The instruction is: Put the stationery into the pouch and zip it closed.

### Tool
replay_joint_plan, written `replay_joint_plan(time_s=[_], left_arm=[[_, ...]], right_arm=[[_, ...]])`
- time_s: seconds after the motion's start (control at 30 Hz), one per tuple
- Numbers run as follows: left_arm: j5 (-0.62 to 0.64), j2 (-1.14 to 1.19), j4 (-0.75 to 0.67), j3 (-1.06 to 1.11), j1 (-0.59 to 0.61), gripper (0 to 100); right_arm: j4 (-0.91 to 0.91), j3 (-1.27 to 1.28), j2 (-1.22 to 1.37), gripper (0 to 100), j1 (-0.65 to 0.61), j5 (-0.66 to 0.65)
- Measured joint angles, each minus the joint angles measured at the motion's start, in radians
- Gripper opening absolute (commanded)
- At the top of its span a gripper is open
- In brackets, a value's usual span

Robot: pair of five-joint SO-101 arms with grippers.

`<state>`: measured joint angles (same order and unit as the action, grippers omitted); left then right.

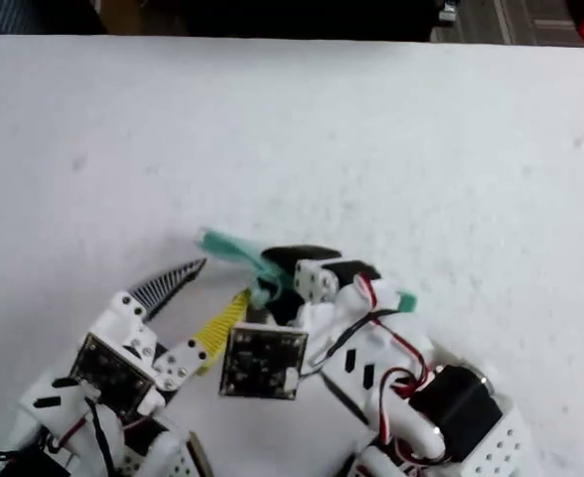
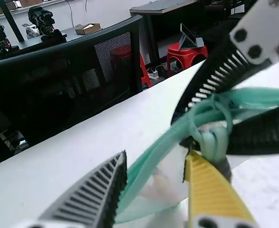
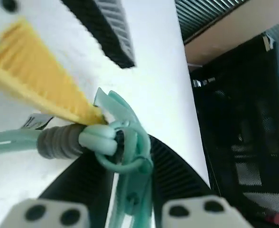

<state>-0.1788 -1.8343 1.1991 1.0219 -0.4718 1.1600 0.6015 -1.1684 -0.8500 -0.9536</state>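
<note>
The teal pouch [image 1: 227, 245] lies on the white table [image 1: 371, 139], partly under the arms. My right gripper [image 1: 284, 270] has black fingers shut on the pouch's teal zip edge and loop [image 3: 130, 156]. The zip's teal pull cord, with a grey ribbed sleeve, is looped onto that loop. My left gripper [image 1: 222, 280] is open, with one grey finger [image 2: 97, 199] and one yellow finger [image 2: 210, 199]. The pouch's edge [image 2: 149, 161] runs between them, and the yellow tip [image 3: 89, 114] touches the pull cord.
Both arms crowd the table's near edge, close together, with a teal end [image 1: 406, 300] poking out beyond the right arm. The far and right parts of the table are bare white. A black mesh chair [image 2: 59, 80] stands past the table's edge.
</note>
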Motion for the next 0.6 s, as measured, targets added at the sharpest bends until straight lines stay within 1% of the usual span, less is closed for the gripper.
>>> replay_joint_plan(time_s=[0.13,0.3,0.6], left_arm=[[0.000,0.000,0.000,-0.002,-0.017,24],[0.000,-0.002,0.014,-0.012,-0.101,24],[0.005,-0.002,0.014,-0.017,-0.219,24]], right_arm=[[0.008,-0.005,-0.006,1.6,-0.034,-0.002],[0.017,-0.034,-0.008,1.6,-0.035,-0.002],[0.124,-0.138,-0.008,1.5,-0.038,-0.003]])
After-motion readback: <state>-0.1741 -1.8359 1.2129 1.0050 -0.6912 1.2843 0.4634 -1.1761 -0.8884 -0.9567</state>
